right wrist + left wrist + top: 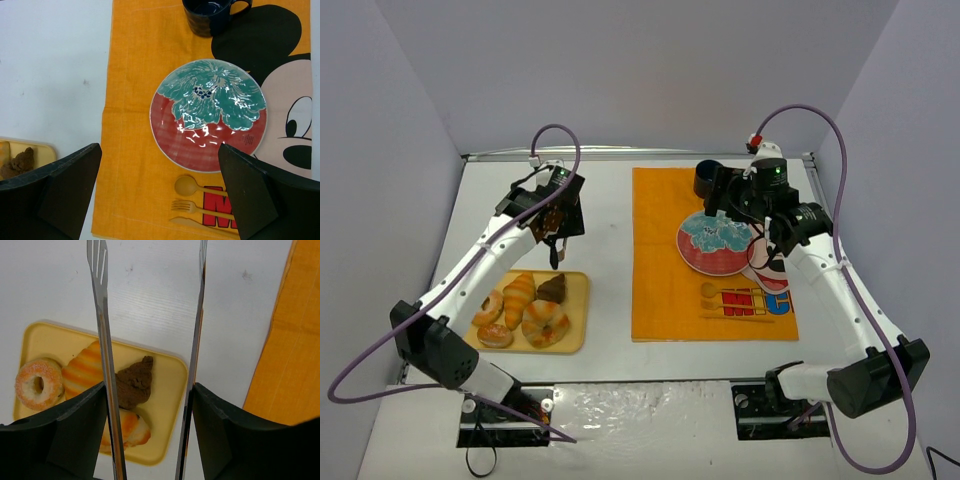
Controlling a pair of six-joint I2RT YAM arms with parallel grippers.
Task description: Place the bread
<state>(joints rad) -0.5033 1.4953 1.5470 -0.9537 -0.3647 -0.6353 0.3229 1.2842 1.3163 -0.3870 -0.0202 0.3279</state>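
The bread [552, 289] is a small dark brown wedge on the yellow tray [578, 302]. It also shows in the left wrist view [134, 384] and at the left edge of the right wrist view [17, 162]. My left gripper [558, 225] holds metal tongs [102, 340] between its fingers. The tong arms stand apart, with their tips above the table just beyond the tray's far edge [170, 385] and nothing between them. My right gripper [758, 222] is open and empty above the red and teal plate [170, 145].
A golden croissant [519, 295] and ring donuts [488, 308] share the tray. An orange placemat [660, 290] holds the plate [692, 258], a dark mug [708, 180] behind it, and tan spoon, fork and knife [740, 300] in front.
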